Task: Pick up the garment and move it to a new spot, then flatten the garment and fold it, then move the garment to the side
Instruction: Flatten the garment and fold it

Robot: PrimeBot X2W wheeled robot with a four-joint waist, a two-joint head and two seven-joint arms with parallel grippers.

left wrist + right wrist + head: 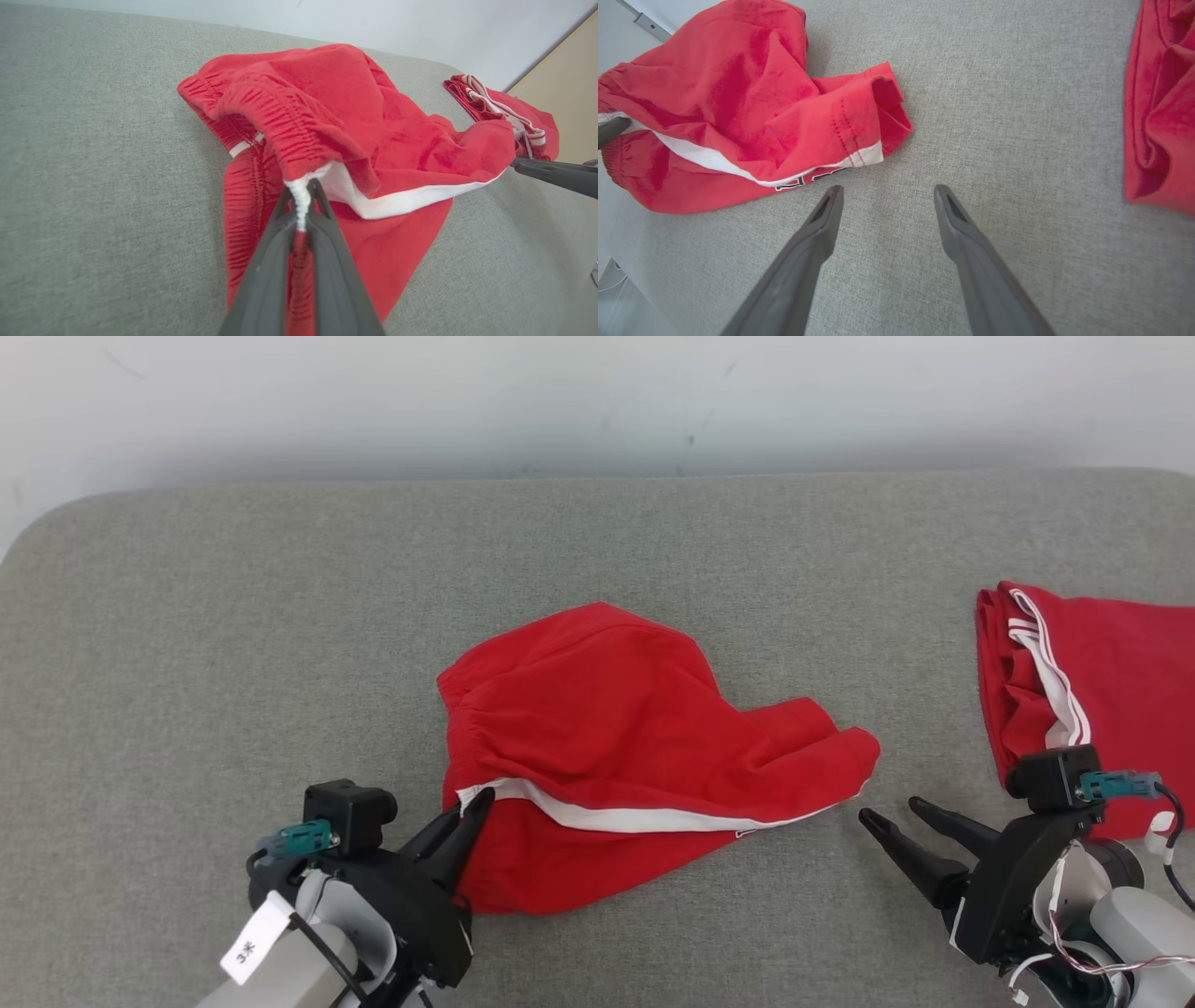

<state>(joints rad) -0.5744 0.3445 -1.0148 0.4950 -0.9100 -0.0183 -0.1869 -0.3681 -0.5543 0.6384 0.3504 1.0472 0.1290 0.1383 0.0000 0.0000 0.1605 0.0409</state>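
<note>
At lower left of the head view, the left gripper (478,798) is seen clamped tight on the red shorts (607,709), with almost no gap between the jaws. In the left wrist view a bunched bit of the white stripe (397,203) is pinched between the two dark fingers (261,270), right where the stripe meets the elastic waistband (280,121). The waistband is gathered and humped up just past the fingertips, with a fold of red cloth draped over the stripe. A white label (254,941) with small print is noted on the left forearm; the print is not read. The shorts are laid crumpled around the middle of the grey padded surface (280,616), waistband end toward the left gripper and the leg hem (882,107) toward the right. The stripe is run along the near side from the pinch point out to the hem. Some black lettering (803,179) is partly shown under the stripe and is too covered to read. The right gripper (889,808) is set at lower right with its jaws spread wide and nothing between them. Its tips are placed just beside the leg hem and apart from it, over bare grey fabric. A second red garment (1111,681) with white stripes is laid at the right edge of the surface, well apart from the shorts and partly behind the right wrist. A pale wall (560,401) is seen beyond the far edge of the surface.
</note>
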